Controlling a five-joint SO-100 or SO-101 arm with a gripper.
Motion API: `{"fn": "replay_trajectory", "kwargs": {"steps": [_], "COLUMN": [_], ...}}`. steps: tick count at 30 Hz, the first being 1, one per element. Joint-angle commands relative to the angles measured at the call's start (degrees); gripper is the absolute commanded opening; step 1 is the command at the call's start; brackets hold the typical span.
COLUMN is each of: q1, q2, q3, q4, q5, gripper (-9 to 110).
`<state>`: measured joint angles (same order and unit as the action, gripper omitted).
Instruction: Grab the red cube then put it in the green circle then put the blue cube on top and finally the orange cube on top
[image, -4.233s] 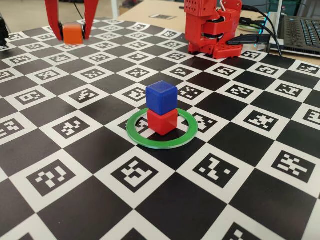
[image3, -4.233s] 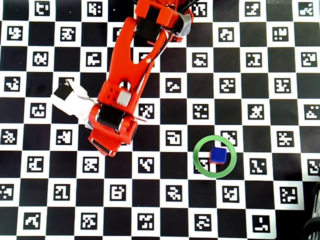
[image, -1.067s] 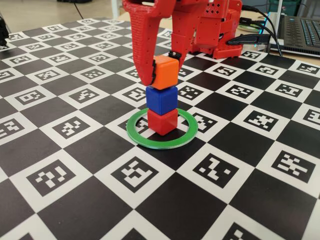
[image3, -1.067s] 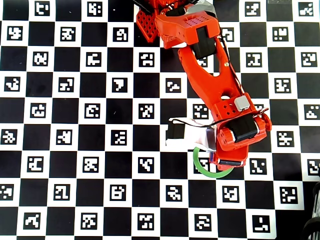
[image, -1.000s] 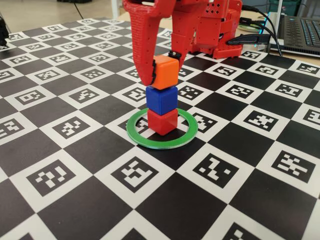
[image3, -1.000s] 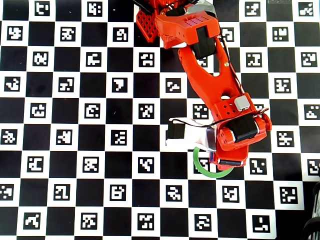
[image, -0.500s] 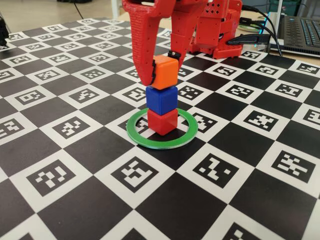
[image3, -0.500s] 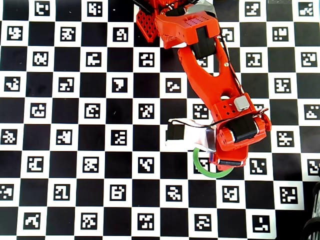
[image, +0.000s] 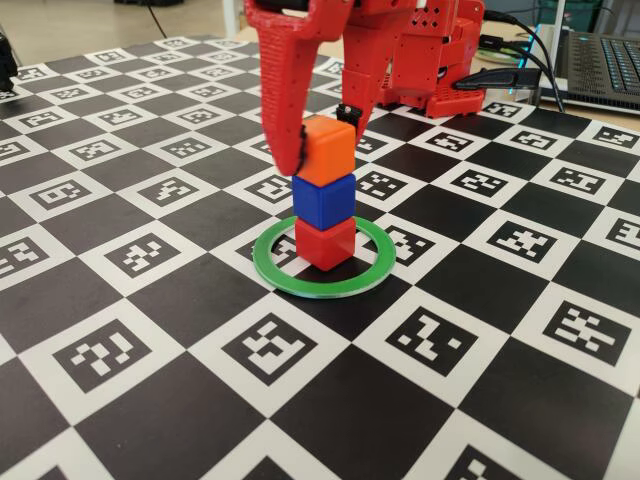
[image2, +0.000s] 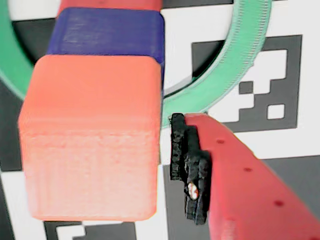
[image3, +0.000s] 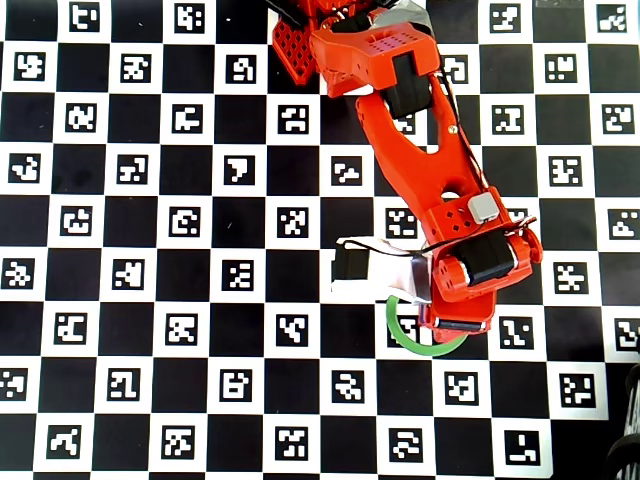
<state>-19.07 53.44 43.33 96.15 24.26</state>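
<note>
Cubes are fully hidden in the overhead view: the red arm (image3: 430, 190) and its wrist cover the stack, and only the near-left arc of the green circle (image3: 400, 333) shows beneath it. In the wrist view the red cube (image2: 110, 4) is cut to a thin strip at the top edge, the blue cube (image2: 107, 32) shows one side only, and the orange cube (image2: 90, 150) fills the left half, blurred by closeness. Only one finger (image2: 240, 185) of the gripper (image: 318, 128) shows there, with its black pad just beside the orange cube's right face, a thin pale gap between them.

In the fixed view the three cubes stand stacked inside the green circle (image: 335, 285) on the checkered marker board (image: 150, 330): red cube (image: 324, 242) at the bottom, blue cube (image: 323, 200) on it, orange cube (image: 327, 151) on top. The fingers straddle the orange cube, the left one against its left face, the far one near its back corner; whether they are clamped on it cannot be told.

Compared with half a second ago, the orange cube sits lower, squarely on the blue cube with no gap, where before it hung slightly tilted just above. Four seconds ago the stack held only red and blue, with the orange cube at the far left of the board.
</note>
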Motion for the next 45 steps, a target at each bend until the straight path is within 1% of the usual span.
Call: {"fn": "replay_trajectory", "kwargs": {"steps": [1, 11, 19, 23, 27, 32, 34, 37, 38, 40, 45], "q1": [-0.2, -0.3, 1.0, 3.9, 7.7, 13.7, 15.0, 16.3, 16.4, 16.6, 17.1], "q2": [3.7, 7.7, 21.4, 27.6, 36.7, 46.1, 50.7, 60.5, 63.1, 66.0, 76.6], "q3": [-0.5, -3.5, -3.7, -2.0, 8.8, 22.5, 29.2, 42.6, 46.2, 51.7, 70.6], "q4": [0.6, 4.0, 6.6, 5.7, 0.5, -5.6, -8.2, -15.0, -16.5, -18.0, -27.9], "q5": [0.2, -0.1, -2.6, -6.6, -11.0, -16.3, -21.1, -31.2, -34.8, -45.4, -76.6], "gripper": [40, 42, 41, 33, 21, 3, -1, -6, -6, -6, -6]}}
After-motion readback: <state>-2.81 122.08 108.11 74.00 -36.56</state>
